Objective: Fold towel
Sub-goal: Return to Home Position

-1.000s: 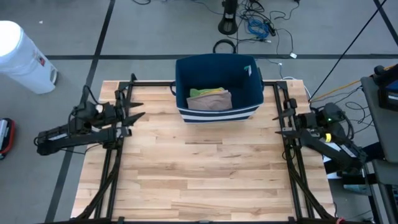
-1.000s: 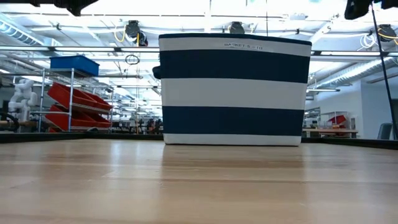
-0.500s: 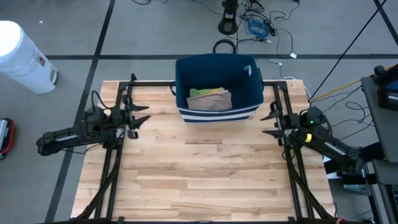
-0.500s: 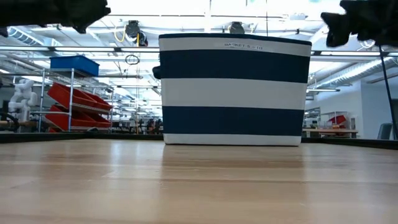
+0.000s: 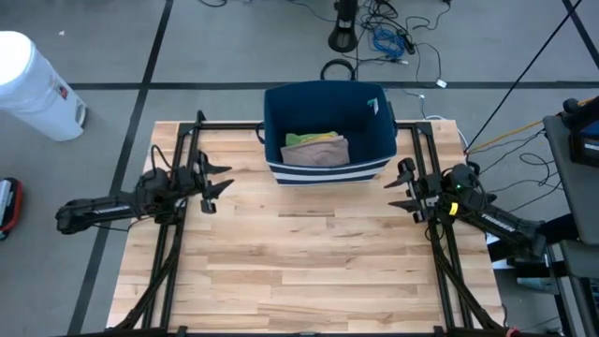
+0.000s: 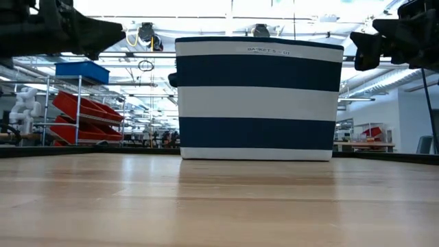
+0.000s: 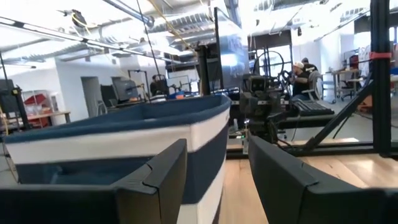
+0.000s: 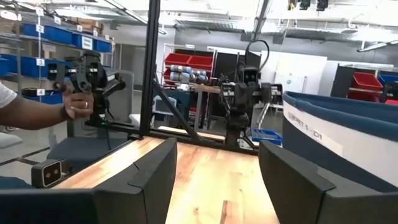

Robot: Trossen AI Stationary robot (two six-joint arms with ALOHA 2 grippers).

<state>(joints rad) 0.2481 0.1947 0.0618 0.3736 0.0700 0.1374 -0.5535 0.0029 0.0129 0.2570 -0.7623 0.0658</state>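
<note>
High view shows the folded towels lying inside the blue striped basket. My left gripper and right gripper hang beside it, one each side, fingers spread apart.

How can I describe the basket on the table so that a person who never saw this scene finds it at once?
Start from the wooden table: at the middle of its far edge, flanked by the open left gripper and right gripper, stands the basket. It is the only container on the table, navy blue with white stripes, with folded towels inside.
</note>
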